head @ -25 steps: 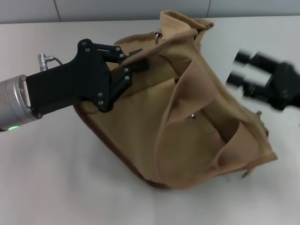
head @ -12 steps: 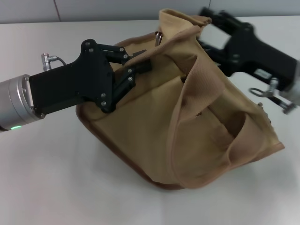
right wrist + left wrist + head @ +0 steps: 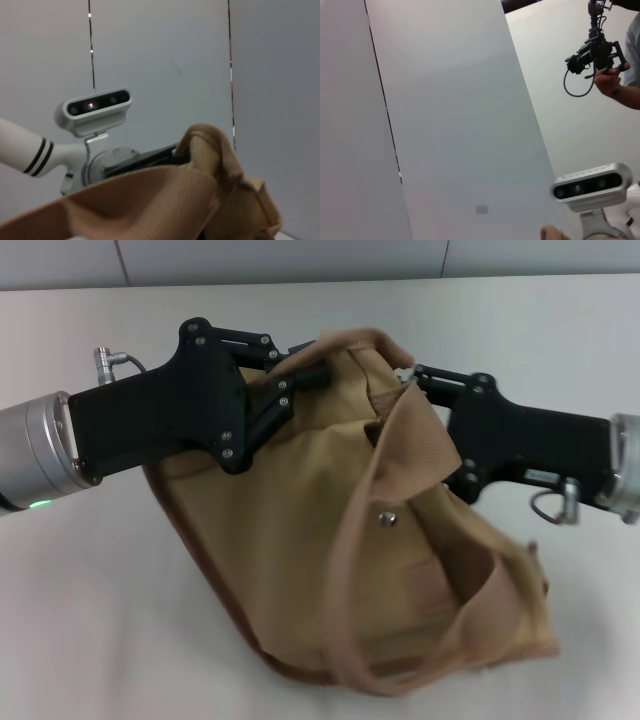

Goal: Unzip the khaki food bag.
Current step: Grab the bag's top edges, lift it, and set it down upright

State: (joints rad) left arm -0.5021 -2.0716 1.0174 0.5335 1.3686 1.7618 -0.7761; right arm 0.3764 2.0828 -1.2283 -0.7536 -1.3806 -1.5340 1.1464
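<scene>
The khaki food bag [image 3: 300, 540] lies slumped on the white table, its front pocket snap [image 3: 388, 520] facing up. My left gripper [image 3: 303, 368] comes in from the left and is shut on the bag's top edge. My right gripper [image 3: 418, 425] comes in from the right and sits against the bag's top by a webbing handle [image 3: 405, 445]. Its upper finger [image 3: 435, 374] stands wide of the gripper's middle and the lower one is hidden behind the handle. The zipper is not visible. The right wrist view shows the bag's fabric [image 3: 165, 200] up close.
The white table [image 3: 100, 620] runs around the bag, with a grey wall at the back. The left wrist view shows wall panels, a person's hand with a device [image 3: 600, 55], and my right arm's wrist camera [image 3: 590, 185].
My right gripper has swung in from the right to the bag's top. The bag has shifted and slumped toward the front. My left gripper kept its hold and stayed at the same height.
</scene>
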